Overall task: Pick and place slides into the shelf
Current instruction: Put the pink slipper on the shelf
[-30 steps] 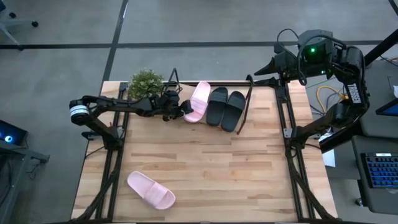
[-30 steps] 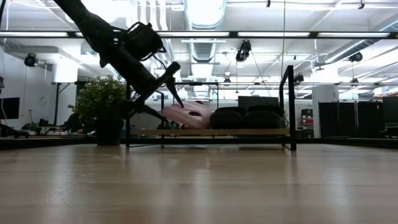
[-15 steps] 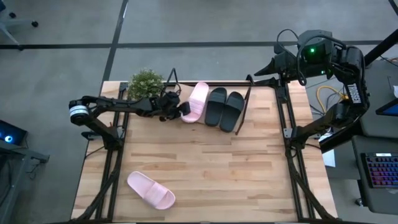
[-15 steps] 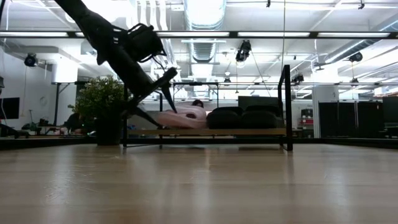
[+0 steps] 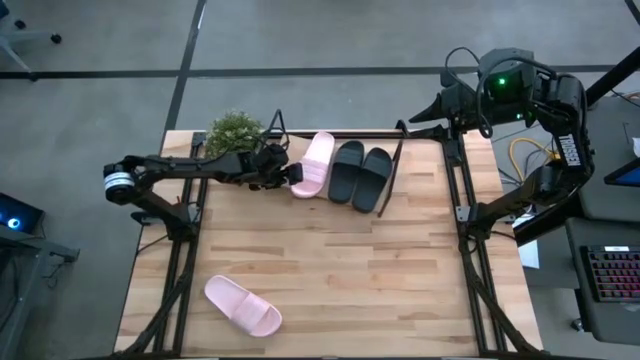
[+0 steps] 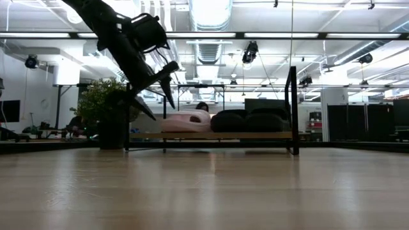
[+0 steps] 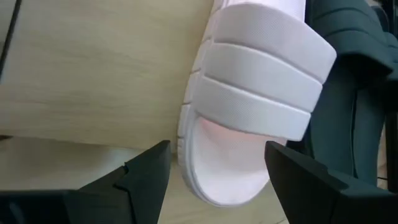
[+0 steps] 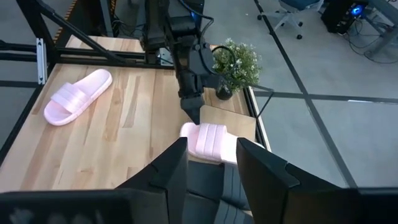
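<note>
One pale pink slide point(image 5: 315, 165) lies flat, sole down, on the shelf's point(image 5: 395, 170) board, beside the two black slides point(image 5: 362, 174). My left gripper point(image 5: 290, 176) hangs open just left of and above that pink slide point(image 7: 255, 93). In the low view its fingertips point(image 6: 172, 102) are clear of the slide point(image 6: 185, 120). The other pink slide point(image 5: 243, 306) lies sole down on the table near the front left. My right gripper point(image 8: 211, 143) waits open, high over the table's far right corner.
A small potted plant point(image 5: 235, 132) stands at the shelf's left end, close behind my left arm. The shelf's black end posts point(image 6: 294, 108) rise above the board. Bare wooden tabletop point(image 5: 350, 270) stretches between the shelf and the front edge.
My left gripper has risen and drawn back a little toward the table's left edge, tipping as it went, its fingers apart throughout. The pink slide on the shelf, tilted with one end raised a second ago, now lies flat on the board.
</note>
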Controlling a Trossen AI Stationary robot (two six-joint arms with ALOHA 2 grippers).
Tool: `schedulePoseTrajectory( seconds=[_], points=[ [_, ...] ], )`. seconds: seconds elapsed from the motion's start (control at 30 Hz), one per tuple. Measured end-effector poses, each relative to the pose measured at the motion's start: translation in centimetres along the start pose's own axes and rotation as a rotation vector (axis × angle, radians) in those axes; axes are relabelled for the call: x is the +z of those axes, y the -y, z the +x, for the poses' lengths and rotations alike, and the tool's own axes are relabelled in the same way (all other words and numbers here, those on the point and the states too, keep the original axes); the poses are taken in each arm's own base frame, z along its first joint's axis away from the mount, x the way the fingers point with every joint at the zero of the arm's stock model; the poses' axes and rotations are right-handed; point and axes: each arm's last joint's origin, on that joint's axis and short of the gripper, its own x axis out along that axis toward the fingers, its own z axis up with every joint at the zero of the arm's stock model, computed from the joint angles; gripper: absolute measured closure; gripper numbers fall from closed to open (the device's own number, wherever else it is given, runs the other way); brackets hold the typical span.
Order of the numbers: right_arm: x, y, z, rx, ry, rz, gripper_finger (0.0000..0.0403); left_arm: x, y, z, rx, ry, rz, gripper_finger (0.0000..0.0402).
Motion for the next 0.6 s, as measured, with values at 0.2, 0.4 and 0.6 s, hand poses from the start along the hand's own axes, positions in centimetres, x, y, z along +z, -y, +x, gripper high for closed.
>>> schedulePoseTrajectory(
  seconds=[0.2, 0.4, 0.6],
  points=[
    [0.0, 0.0, 0.0, 0.001, 0.000, -0.001, 0.0273, 0.3, 0.9, -1.9, -0.090, 0.030, 0.018, 0.0157],
    [0.0, 0.0, 0.0, 0.000, 0.000, 0.004, 0.0269, 1.2, 2.9, -5.3, -0.356, 0.147, 0.004, 0.0157],
    [0.0, 0.0, 0.0, -0.002, 0.000, 0.014, 0.0276, 2.4, 5.4, -9.0, -0.730, 0.295, 0.074, 0.0157]
  ],
)
